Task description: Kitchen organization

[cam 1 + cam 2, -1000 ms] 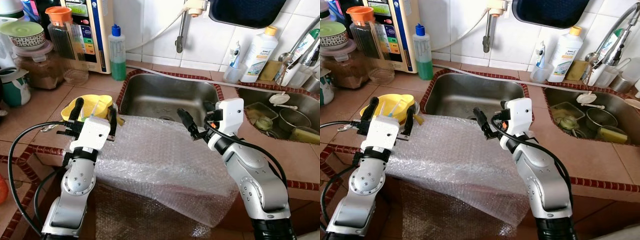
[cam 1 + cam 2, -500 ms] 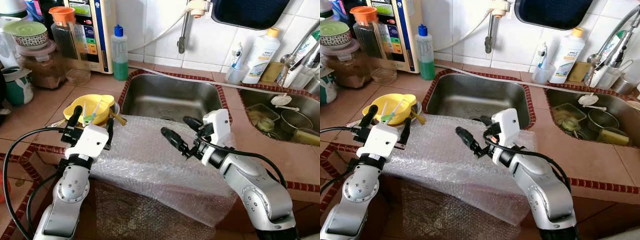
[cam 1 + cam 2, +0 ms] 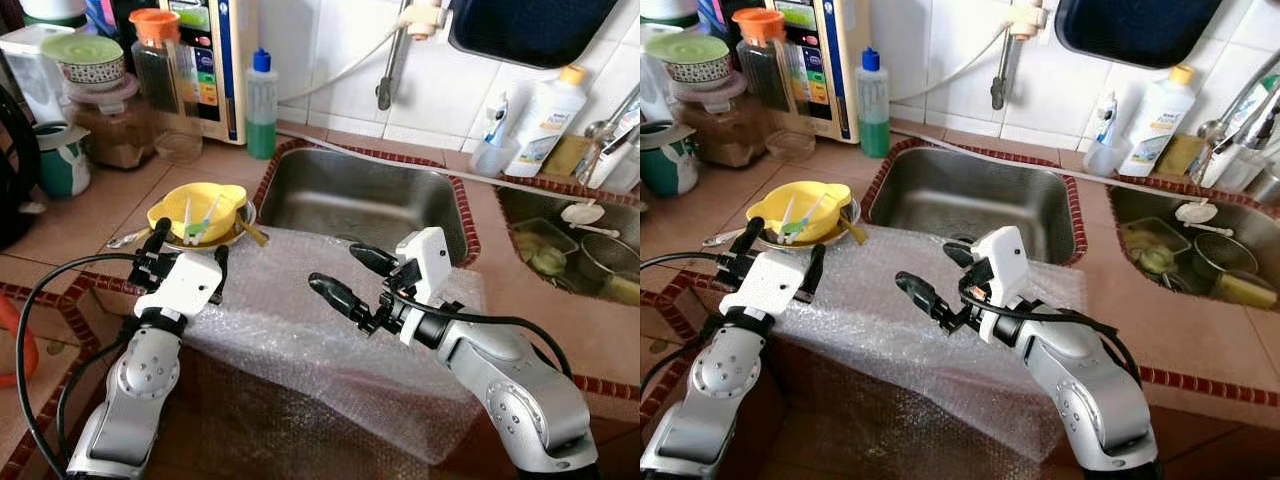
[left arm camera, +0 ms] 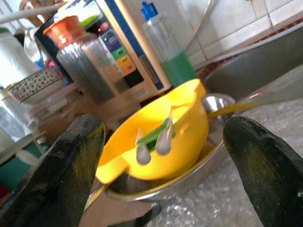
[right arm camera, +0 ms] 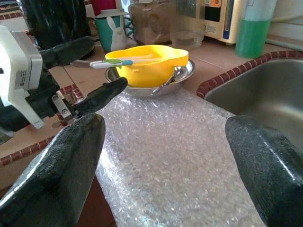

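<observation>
Since a second ago the right pincer (image 3: 348,277) has swung down from the sink's edge and left, over the bubble wrap (image 3: 330,340), fingers spread and empty. The left pincer (image 3: 188,252), also released, faces the yellow bowl (image 4: 156,142) just ahead on the counter (image 3: 90,215). The draped wrap could slide off; the utensils (image 4: 154,139) might tip out.

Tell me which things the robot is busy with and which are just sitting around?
Busy with:
- bubble wrap, spread over the counter edge
- left gripper and right gripper, both open above it
- yellow bowl, just ahead of the left gripper

Just sitting around:
- green soap bottle
- white bottle
- teal mug
- orange-lidded jar
</observation>
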